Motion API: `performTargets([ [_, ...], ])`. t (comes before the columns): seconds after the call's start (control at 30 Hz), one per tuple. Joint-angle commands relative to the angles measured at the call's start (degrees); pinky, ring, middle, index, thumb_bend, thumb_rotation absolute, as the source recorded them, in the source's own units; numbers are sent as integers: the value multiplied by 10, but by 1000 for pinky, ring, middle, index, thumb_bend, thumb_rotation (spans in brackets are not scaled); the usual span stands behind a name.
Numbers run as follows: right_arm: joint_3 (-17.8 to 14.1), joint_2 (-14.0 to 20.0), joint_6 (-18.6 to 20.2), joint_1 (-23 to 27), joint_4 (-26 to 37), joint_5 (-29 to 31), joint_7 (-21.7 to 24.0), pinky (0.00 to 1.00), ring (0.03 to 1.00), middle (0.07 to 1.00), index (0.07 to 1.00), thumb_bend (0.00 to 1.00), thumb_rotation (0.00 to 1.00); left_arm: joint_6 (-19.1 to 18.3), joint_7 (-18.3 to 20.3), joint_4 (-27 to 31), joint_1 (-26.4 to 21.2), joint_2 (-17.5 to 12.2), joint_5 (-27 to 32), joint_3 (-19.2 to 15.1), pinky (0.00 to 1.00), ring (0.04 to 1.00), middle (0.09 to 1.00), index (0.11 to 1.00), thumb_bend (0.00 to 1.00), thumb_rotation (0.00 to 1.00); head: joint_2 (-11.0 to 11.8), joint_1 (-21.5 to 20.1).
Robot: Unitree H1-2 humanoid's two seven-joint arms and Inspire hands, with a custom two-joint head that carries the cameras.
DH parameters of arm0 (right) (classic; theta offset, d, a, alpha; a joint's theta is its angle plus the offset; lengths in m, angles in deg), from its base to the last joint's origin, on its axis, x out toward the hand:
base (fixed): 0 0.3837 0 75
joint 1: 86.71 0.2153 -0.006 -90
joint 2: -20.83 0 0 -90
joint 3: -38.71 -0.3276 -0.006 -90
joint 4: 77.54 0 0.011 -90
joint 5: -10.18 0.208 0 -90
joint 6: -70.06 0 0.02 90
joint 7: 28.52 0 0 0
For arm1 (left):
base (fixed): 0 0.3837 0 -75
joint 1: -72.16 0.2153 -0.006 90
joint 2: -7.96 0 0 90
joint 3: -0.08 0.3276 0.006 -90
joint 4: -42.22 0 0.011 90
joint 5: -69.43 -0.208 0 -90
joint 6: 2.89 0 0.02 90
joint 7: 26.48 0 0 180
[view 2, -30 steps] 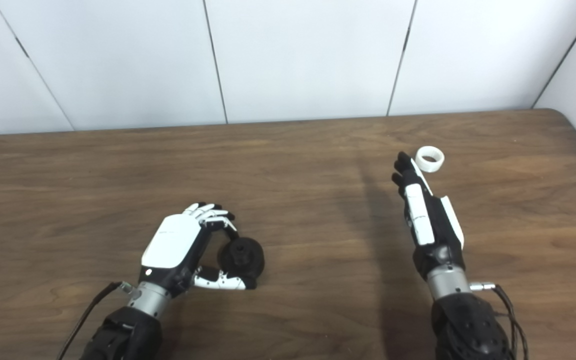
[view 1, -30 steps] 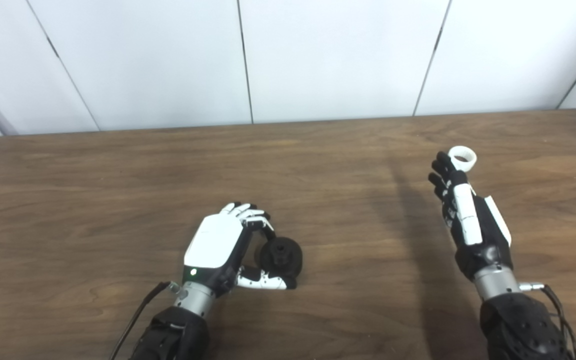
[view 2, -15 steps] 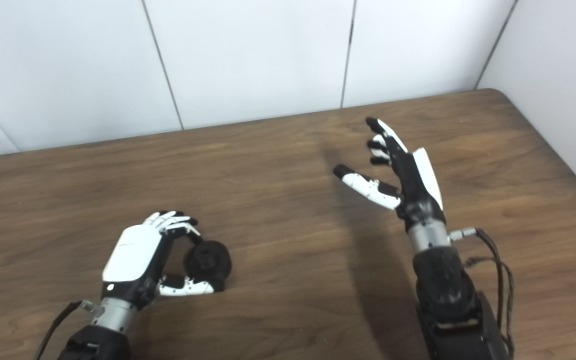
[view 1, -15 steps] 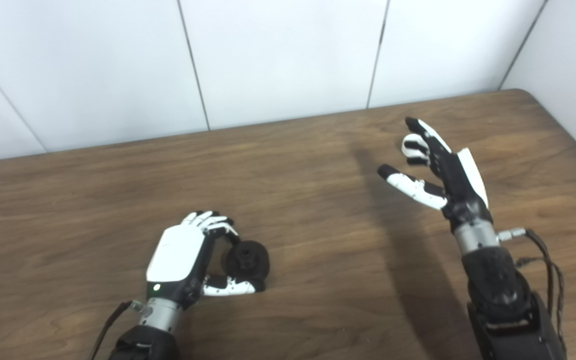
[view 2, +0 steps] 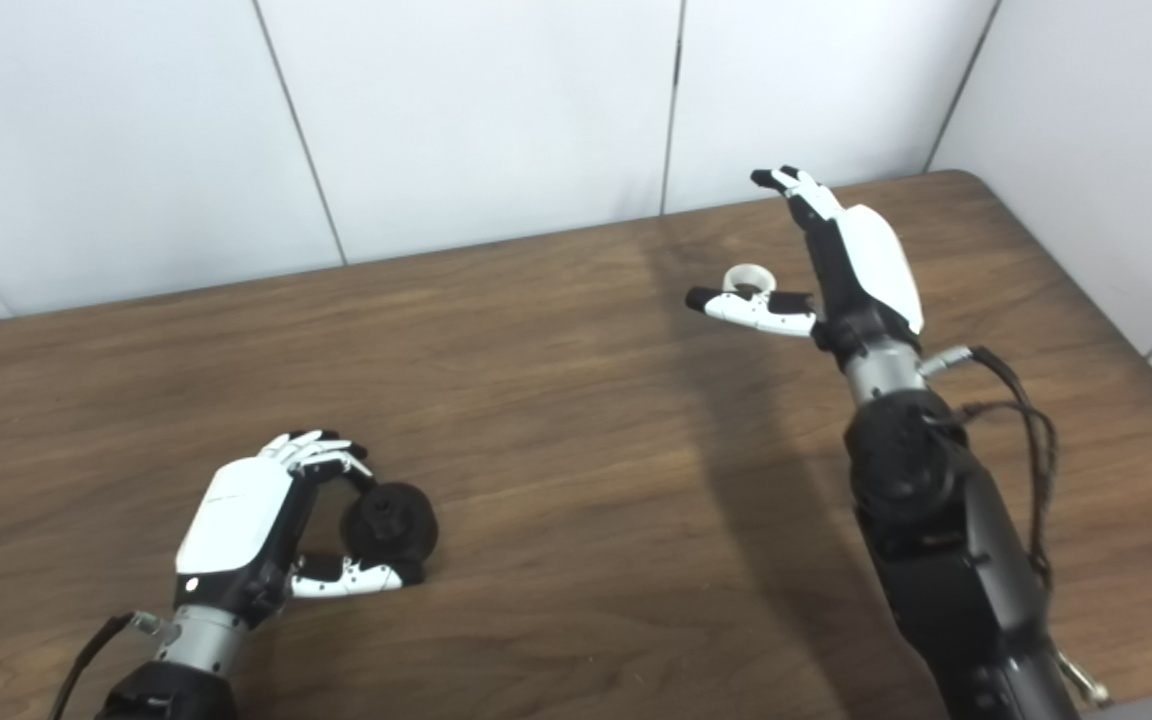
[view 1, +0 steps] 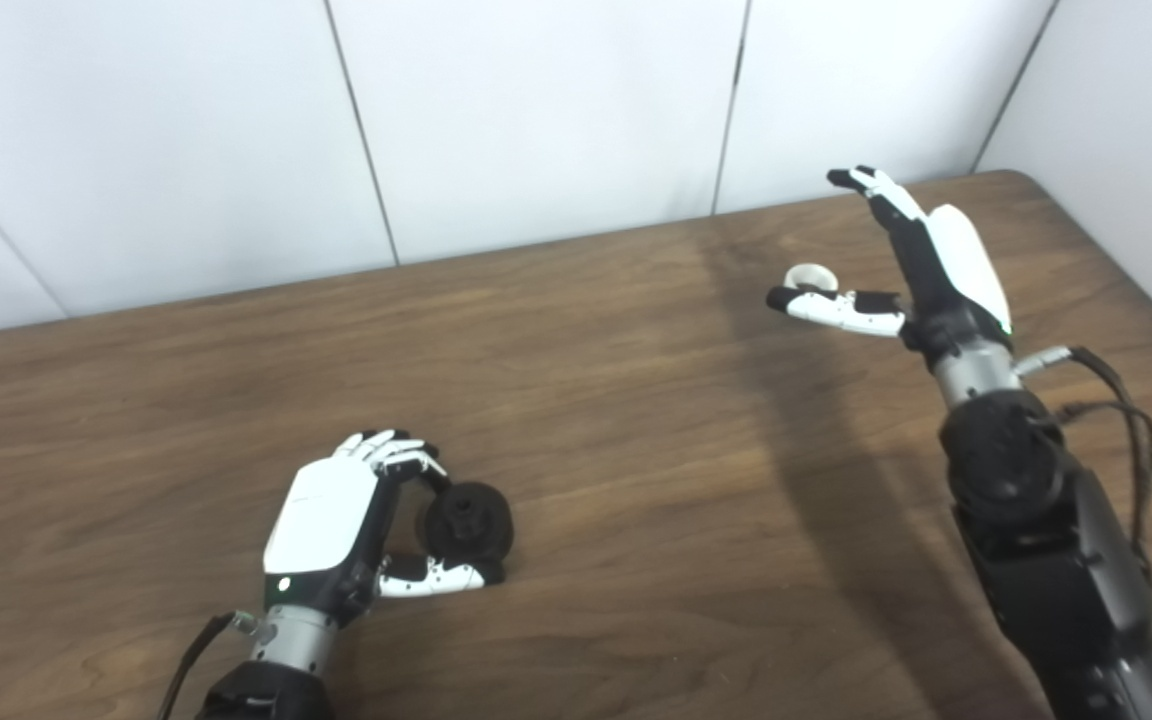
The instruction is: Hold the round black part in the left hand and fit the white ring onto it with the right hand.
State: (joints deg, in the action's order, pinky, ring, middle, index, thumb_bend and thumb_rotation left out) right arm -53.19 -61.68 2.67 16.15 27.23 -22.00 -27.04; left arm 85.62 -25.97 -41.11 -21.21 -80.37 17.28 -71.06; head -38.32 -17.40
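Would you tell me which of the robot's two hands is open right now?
The right hand, fingers spread above the small white ring; the left hand is curled around the round black part.

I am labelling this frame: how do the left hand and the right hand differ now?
The left hand is shut on the round black part, low at the table; the right hand is open, holding nothing. The white ring lies on the table behind its thumb. Both have white backs.

The wooden table [view 1: 636, 420] bears the black part [view 1: 466, 520] and white ring [view 1: 808, 275].
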Motion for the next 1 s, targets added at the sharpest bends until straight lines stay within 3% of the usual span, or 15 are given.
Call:
performTargets([
  [0.0, 0, 26, 2, 34, -7, -16, 7, 996, 994, 967, 852, 726, 355, 1, 2, 0, -6, -11, -6, -2, 909, 860, 764, 485, 523, 50, 1, -2],
  [0.23, 22, 61, 6, 91, -93, -37, 26, 1000, 1000, 999, 807, 776, 328, 0, 2, 0, -5, -12, -7, -1, 909, 859, 766, 485, 523, 50, 2, -3],
  [0.47, 69, 94, 30, 160, -180, -72, 63, 1000, 1000, 1000, 796, 839, 357, 3, -3, -4, -7, -12, -5, -1, 900, 856, 765, 485, 523, 50, 6, -10],
  [0.77, 103, 109, 42, 234, -267, -95, 104, 1000, 1000, 1000, 766, 864, 335, -2, 3, 1, -8, -12, -3, -2, 911, 859, 768, 485, 523, 50, 7, -13],
  [0.97, 109, 111, 43, 263, -304, -117, 138, 1000, 1000, 1000, 749, 864, 301, -3, 5, 2, -10, -10, -6, -1, 911, 859, 766, 485, 523, 50, 8, -11],
])
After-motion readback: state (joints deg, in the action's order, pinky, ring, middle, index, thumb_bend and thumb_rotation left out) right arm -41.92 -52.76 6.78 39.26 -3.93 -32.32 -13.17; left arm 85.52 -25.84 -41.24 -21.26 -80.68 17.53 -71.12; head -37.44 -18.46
